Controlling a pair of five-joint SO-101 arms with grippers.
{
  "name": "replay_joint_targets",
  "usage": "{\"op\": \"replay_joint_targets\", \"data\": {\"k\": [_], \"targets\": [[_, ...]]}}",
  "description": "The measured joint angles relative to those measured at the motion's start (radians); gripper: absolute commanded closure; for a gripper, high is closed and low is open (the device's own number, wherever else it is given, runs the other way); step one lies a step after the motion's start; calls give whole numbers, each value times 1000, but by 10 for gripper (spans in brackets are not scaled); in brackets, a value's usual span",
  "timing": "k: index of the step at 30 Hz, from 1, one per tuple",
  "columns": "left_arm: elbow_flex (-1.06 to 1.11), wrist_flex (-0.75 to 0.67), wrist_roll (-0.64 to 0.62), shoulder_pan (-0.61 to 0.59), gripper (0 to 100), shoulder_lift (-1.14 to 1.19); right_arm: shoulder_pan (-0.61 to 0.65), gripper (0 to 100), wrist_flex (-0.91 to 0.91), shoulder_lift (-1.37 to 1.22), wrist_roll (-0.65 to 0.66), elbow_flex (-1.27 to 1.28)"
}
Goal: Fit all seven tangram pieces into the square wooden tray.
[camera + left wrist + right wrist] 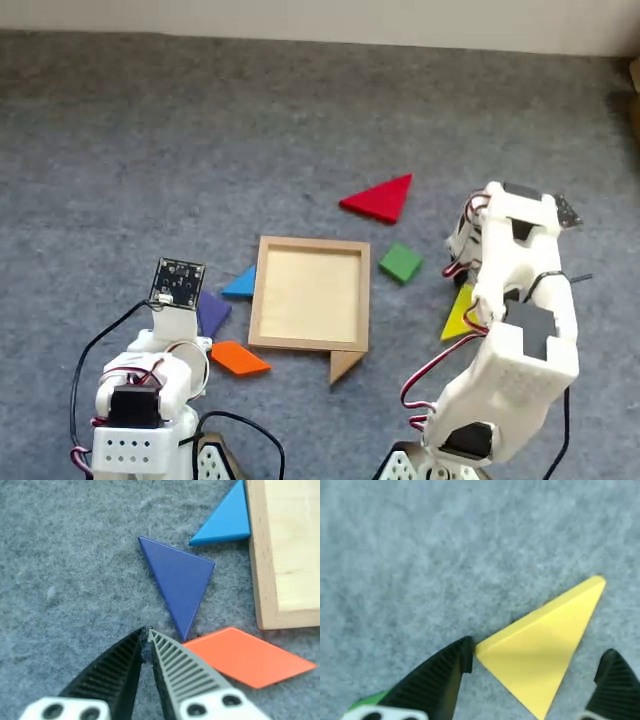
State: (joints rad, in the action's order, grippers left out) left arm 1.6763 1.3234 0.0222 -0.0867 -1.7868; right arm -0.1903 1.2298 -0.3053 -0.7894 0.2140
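Observation:
The square wooden tray (pixel 262 300) lies mid-carpet with a bare pale floor. Near its left side are a light blue triangle (pixel 241 284), a dark blue triangle (pixel 212 313) and an orange parallelogram (pixel 240 357). My left gripper (pixel 148 633) is shut, its tips just short of the dark blue triangle (pixel 181 579) and beside the orange parallelogram (pixel 245 656). A wood-coloured triangle (pixel 344 365) touches the tray's near right corner. A red triangle (pixel 380 198) and a green square (pixel 400 263) lie to the tray's right. My right gripper (pixel 538 652) is open, straddling the yellow triangle (pixel 540 645).
The whole surface is grey carpet (pixel 150 150), with wide free room beyond the tray and to its far left. The right arm (pixel 515 320) covers part of the yellow triangle (pixel 458 315). A pale wall edge runs along the back.

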Motion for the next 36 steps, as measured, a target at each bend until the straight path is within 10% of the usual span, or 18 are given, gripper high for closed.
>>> {"op": "replay_joint_targets", "data": {"k": [26, 36], "targets": [[0, 0, 0, 0, 995, 0, 5, 630, -5, 0, 0, 21], [0, 0, 0, 0, 995, 0, 0, 785, 0, 0, 20, 23]]}}
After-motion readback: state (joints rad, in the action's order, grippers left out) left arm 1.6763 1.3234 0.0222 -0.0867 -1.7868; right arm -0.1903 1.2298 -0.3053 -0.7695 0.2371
